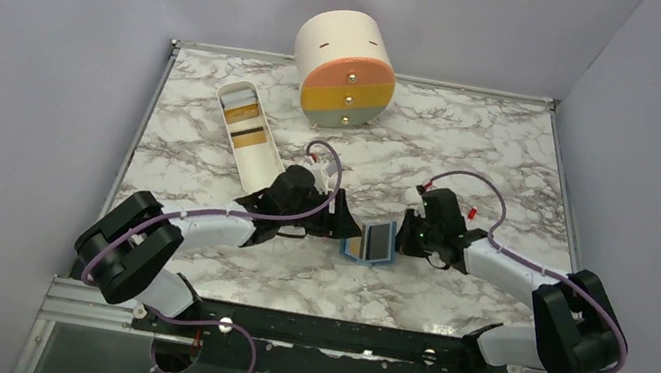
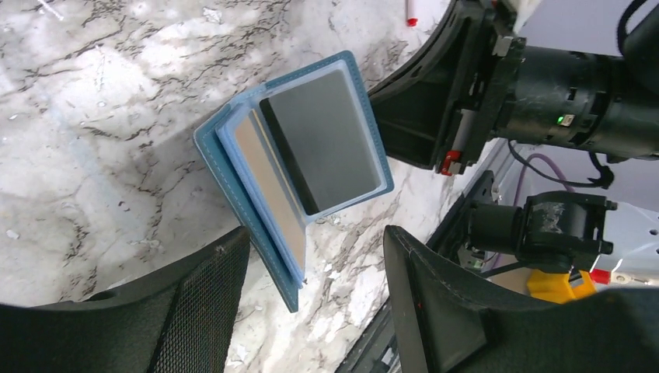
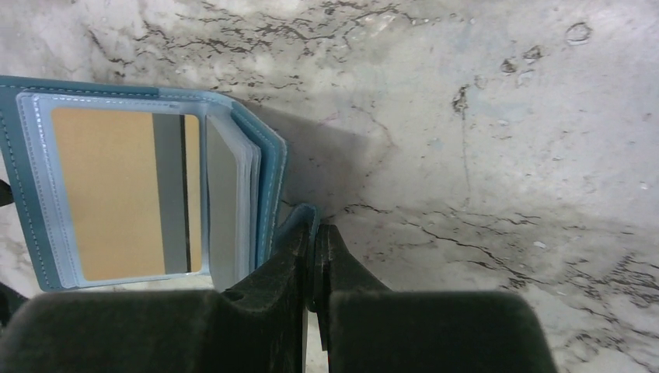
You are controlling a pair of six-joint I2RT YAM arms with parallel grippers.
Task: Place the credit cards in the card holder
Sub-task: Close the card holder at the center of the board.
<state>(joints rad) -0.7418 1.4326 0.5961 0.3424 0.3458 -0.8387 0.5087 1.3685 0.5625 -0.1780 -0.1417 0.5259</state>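
Observation:
The blue card holder [image 1: 372, 242] lies open on the marble table between my two grippers. In the left wrist view the card holder [image 2: 233, 167] holds a grey card with a dark stripe [image 2: 322, 140] and a gold card [image 2: 268, 186] in its clear sleeves. In the right wrist view the card holder [image 3: 268, 163] shows a gold card [image 3: 105, 190] with a grey stripe. My right gripper [image 3: 315, 237] is shut on the holder's blue flap. My left gripper [image 2: 315, 272] is open and empty, just short of the holder's near corner. More gold cards [image 1: 248, 137] lie in the white tray.
A long white oval-ended tray [image 1: 253, 169] lies at the back left, beside my left arm. A cream cylinder with orange, yellow and grey drawers [image 1: 345, 72] stands at the back centre. The table's raised edges run along both sides.

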